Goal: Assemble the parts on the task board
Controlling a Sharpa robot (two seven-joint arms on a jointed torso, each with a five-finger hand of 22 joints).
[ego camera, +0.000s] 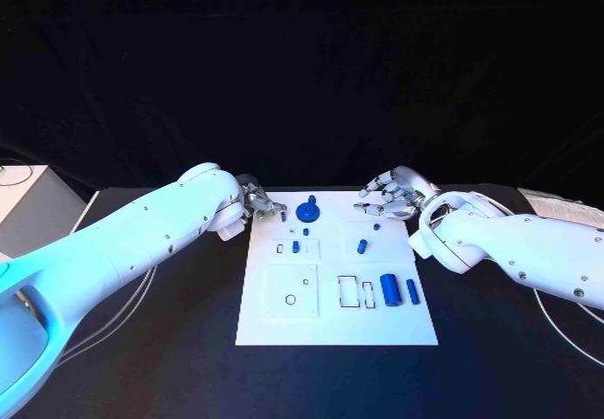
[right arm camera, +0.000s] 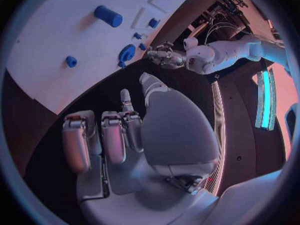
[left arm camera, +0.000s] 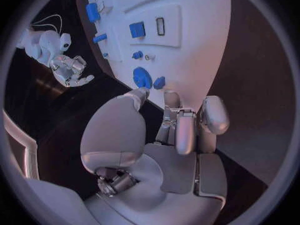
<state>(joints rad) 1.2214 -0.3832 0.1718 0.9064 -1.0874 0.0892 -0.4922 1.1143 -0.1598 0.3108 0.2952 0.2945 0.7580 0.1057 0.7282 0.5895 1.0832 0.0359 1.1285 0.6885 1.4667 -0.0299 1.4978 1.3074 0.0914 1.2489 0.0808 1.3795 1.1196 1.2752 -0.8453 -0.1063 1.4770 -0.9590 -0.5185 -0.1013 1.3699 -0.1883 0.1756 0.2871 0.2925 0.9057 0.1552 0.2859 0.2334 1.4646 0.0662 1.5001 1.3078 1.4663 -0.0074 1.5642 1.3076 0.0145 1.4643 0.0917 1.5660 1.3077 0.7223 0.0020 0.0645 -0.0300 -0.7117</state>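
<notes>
White rectangular task board (ego camera: pixel 338 327) lies mid-surface, small blue plastic parts (ego camera: pixel 390 288) scattered on it; left hand (ego camera: pixel 256 202) and right hand (ego camera: pixel 387 197) hover empty, fingers apart, flanking its far corners.

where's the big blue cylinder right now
In the head view the big blue cylinder lies on the task board, in its near right part, between a thinner blue pin and a narrow rectangular slot.
</notes>
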